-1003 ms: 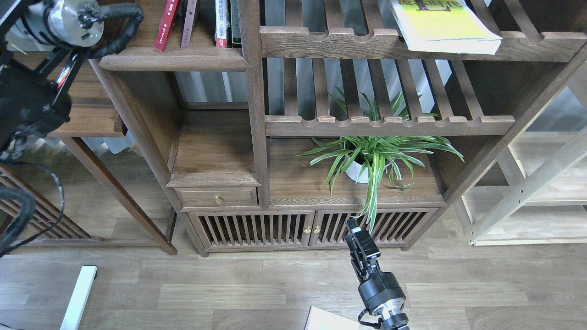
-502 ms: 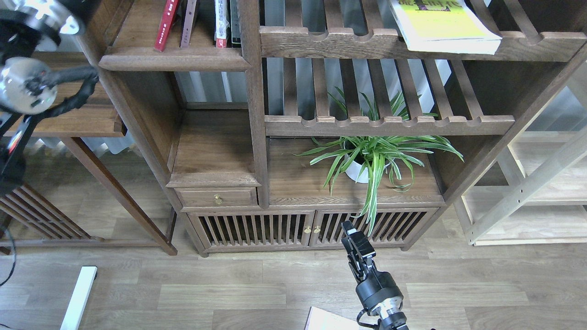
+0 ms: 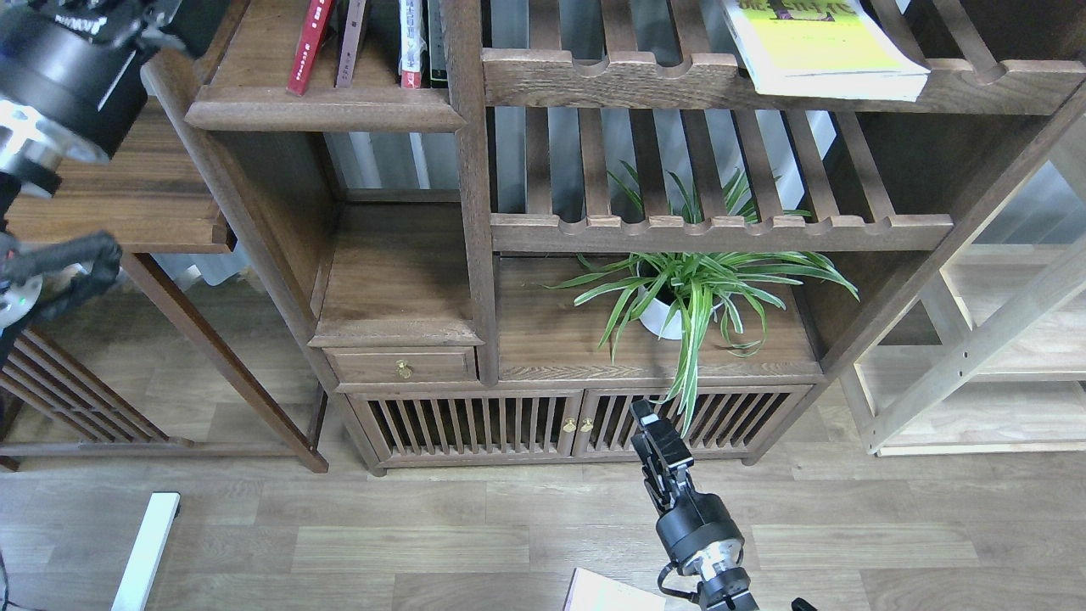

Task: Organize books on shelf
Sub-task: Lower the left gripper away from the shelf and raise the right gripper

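Note:
The thick yellow-green book (image 3: 814,42) lies flat on the top slatted rack at the upper right, its corner over the front rail. A red book (image 3: 307,42) leans on the dark-brown shelf (image 3: 322,109) at the upper left, next to thin mauve, white-red and dark spines. The lavender-white book cannot be identified; a pale corner (image 3: 607,594) shows at the bottom edge. My right gripper (image 3: 652,428) points up in front of the cabinet doors, empty, its fingers too dark to tell apart. My left arm (image 3: 59,76) fills the top left; its gripper is partly in view.
A potted spider plant (image 3: 687,297) stands on the lower board under the slatted racks. A small drawer (image 3: 403,367) and slatted cabinet doors (image 3: 577,424) are below. A dark side table (image 3: 127,212) is at the left and pale light-wood shelving (image 3: 1001,339) at the right.
My left arm has swung, its silver joint dropping to the far left and a black segment now at the top left. My right gripper has crept slightly up and left.

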